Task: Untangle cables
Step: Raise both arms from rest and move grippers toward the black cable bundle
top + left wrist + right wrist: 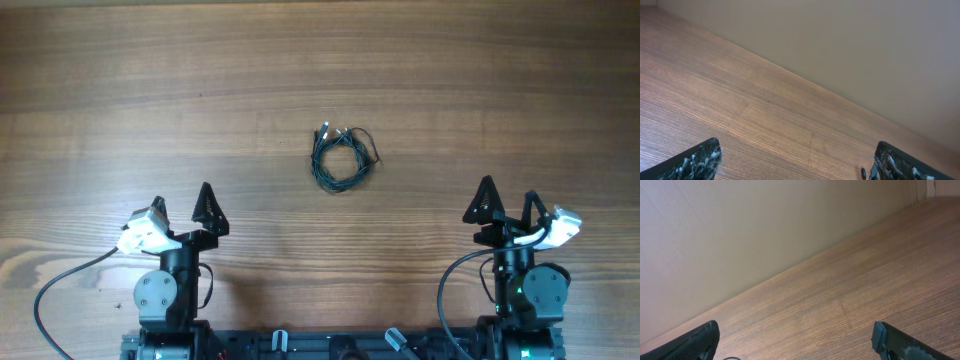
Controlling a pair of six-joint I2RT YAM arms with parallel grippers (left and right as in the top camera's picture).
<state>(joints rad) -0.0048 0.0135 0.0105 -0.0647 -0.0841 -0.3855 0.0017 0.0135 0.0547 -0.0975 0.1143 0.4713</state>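
Both empty and fully spread, the left pincer (182, 202) and right pincer (510, 197) sit well apart from the cables (342, 160) on the tabletop (150, 80); best seize separate loops, pulling gently

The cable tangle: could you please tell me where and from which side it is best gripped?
Probably at the silvery plug ends, which poke out at the far edge of the cables, coming straight down from above. They lie flat on the table as a small coiled ring, so a top-down pinch on a free end seems easiest.
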